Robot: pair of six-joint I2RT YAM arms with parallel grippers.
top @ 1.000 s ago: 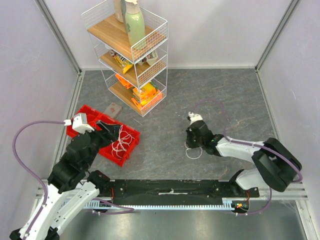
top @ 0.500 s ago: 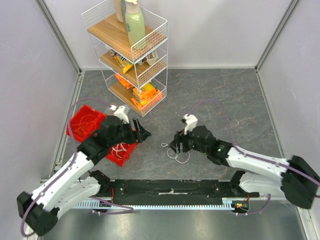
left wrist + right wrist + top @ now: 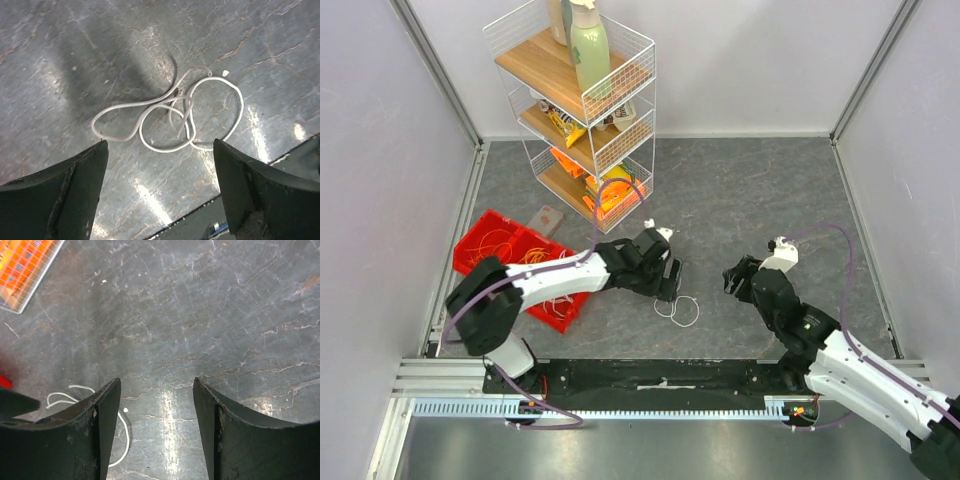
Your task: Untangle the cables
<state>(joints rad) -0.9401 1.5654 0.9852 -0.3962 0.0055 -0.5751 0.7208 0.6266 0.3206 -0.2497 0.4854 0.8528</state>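
Since a second ago the arms have swapped roles: my left arm has swung down from high above the red plastic bin (image 3: 470,252) to mid-tabletop (image 3: 750,200), and the right has drawn back to its own side. From above, the left pincer (image 3: 668,283) hangs just beside the thin white cable (image 3: 678,308), which lies in loose loops, with the right pincer (image 3: 734,277) apart from it. Thin orange and pale cables (image 3: 502,243) sit in the bin. On the left wrist view the pincer is released and empty, the white cable (image 3: 175,120) ahead of it, untouched, loops crossing at the centre. The right wrist view shows that pincer released too, over bare tabletop, with a bit of cable (image 3: 65,396) at lower left. I judge the step is teasing this strand's loops open. Next I'd lower the left pincer onto an outer loop, clear of the crossing, and close gently.
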